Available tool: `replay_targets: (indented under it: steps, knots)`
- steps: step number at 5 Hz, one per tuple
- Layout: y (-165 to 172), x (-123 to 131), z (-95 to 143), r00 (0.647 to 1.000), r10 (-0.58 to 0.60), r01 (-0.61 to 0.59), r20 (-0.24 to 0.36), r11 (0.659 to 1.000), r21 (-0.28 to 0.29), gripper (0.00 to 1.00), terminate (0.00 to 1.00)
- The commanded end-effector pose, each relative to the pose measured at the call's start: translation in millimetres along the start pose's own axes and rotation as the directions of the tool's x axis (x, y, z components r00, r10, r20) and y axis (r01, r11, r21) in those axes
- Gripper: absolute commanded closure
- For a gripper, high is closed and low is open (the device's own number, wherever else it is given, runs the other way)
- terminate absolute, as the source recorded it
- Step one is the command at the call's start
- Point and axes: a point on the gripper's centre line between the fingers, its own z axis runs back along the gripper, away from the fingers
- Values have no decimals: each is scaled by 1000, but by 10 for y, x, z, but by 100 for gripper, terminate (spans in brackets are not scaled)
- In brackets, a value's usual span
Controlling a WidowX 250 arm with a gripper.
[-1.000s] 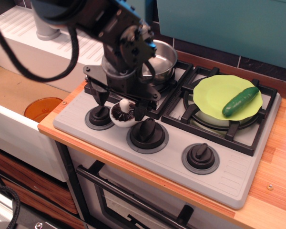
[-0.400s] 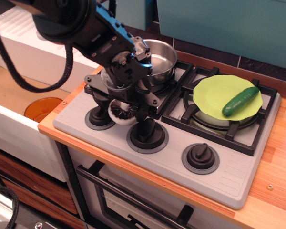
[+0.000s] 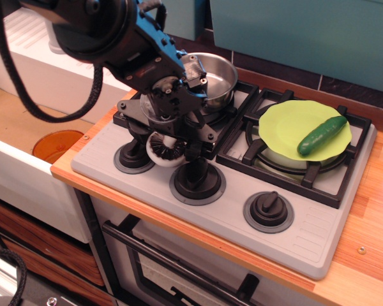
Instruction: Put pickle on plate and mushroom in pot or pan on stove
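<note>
- The stove [image 3: 319,245] fills the middle of the view, a grey hob set in a wooden counter [image 3: 370,210], with two black burner grates at the back and three black knobs on grey discs along the front.
- The robot arm [image 3: 96,25] comes in from 10 o'clock, black and bulky, with a thick black cable looping off it to the left.
- The plate [image 3: 287,127], lime green and round, lies on the right-hand grate, at about 3 o'clock from the arm's tip.
- The pan [image 3: 220,80], shiny steel with low sides, sits on the left-hand grate at 12 o'clock from the claw, partly hidden behind the arm.
- An orange disc [image 3: 56,145] lies off the stove at 9 o'clock, on the lower brown surface.
- The claw [image 3: 167,148] hangs down over the front left of the hob, between the left and middle knobs, one finger either side of the mushroom and seemingly pinching it, though the arm's bulk hides the contact.
- The pickle [image 3: 322,135], dark green, lies slantwise on the right part of the plate, one end reaching past the rim at 2 o'clock.
- The mushroom [image 3: 165,150] shows its white rim and dark ribbed gills between the fingers, low over the grey hob top.
</note>
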Motion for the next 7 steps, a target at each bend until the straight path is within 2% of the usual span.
replay_targets:
  steps: [1, 3, 4, 5, 6, 7]
  knots:
    - [-62, 84, 25, 1000, 16, -16, -5, 1000, -1, 0, 0]
    - [-66, 24, 47, 999, 32, -33, -24, 999, -31, 0, 0]
    - [-99, 35, 160, 995, 72, -77, -67, 995, -65, 100, 0]
    - [-106, 50, 262, 992, 81, -88, -95, 993, -78, 100, 0]
    - [-105, 62, 333, 991, 86, -94, -105, 993, -70, 100, 0]
    - [12, 173, 526, 989, 67, -73, -133, 996, -42, 100, 0]
